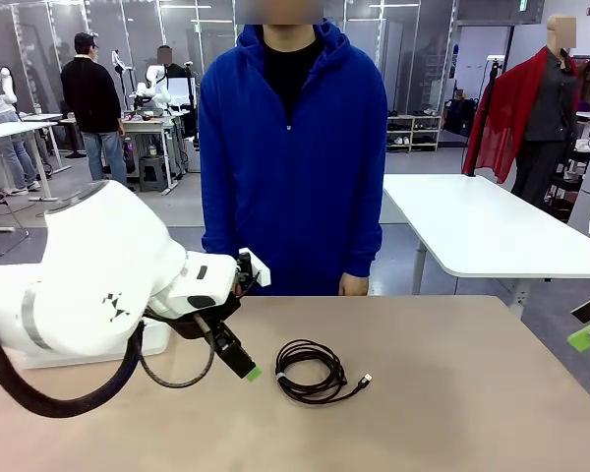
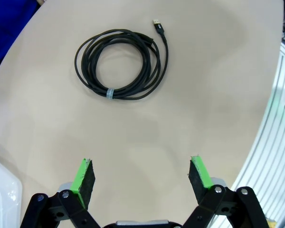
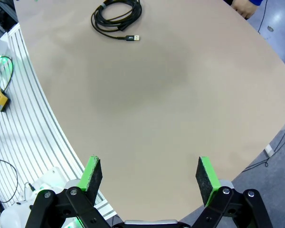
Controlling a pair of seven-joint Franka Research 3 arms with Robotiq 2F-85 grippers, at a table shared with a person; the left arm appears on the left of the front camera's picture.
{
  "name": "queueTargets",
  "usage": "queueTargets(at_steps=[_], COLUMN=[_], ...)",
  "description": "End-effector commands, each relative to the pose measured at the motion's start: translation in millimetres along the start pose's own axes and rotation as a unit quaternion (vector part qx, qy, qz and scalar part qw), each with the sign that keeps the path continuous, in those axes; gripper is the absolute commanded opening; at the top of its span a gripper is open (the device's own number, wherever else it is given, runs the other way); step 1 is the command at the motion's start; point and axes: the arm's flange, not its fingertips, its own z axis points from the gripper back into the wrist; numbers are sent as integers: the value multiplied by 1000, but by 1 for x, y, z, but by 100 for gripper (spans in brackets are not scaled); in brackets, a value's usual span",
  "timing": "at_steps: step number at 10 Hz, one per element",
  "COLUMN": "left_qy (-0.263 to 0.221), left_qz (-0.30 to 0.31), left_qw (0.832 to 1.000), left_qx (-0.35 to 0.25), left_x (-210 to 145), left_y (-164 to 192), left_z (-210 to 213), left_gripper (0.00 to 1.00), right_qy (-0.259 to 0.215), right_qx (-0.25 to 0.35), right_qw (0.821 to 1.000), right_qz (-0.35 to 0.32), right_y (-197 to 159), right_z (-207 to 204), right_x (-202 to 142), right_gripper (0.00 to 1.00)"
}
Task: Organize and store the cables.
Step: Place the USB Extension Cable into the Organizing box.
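A coiled black cable (image 1: 315, 371) is laid on the tan surface (image 1: 452, 393). Both claws, left (image 2: 141, 175) and right (image 3: 151, 173), are held released above it, grasping nothing.

The cable (image 1: 318, 370) lies mid-table (image 1: 452, 413), just right of the left gripper (image 1: 248, 372).

Beige table (image 1: 452, 393) near; white table (image 1: 492, 231) behind; grey floor (image 1: 177, 202); ceiling strip lights.

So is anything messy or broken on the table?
Nothing stands out. One black cable lies neatly coiled on the table, tied with a small band, its plug end poking out beside the coil. Nothing looks spilled or damaged.
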Motion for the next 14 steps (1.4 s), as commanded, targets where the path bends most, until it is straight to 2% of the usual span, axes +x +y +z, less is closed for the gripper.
queueTargets(at_steps=[1,4,5,11,12,14], left_qy=[27,17,32,50,56,57], left_qz=[31,64,74,118,131,146], left_qw=[999,998,996,991,989,987], left_qx=[25,9,21,45,41,40], left_x=[33,41,42,65,65,67], left_y=[-2,4,3,20,25,29], left_z=[-22,-44,-53,-82,-85,-86], left_gripper=[100,100,100,100,100,100], right_qy=[-5,-5,-5,0,-40,-66], right_qx=[3,3,3,0,19,25], right_qw=[1000,1000,1000,1000,999,997], right_qz=[-2,-2,-2,-1,-8,10], right_y=[0,0,0,0,-8,-24], right_z=[1,1,1,0,20,51], right_x=[1,1,1,0,-8,-27], right_gripper=[100,100,100,100,100,100])
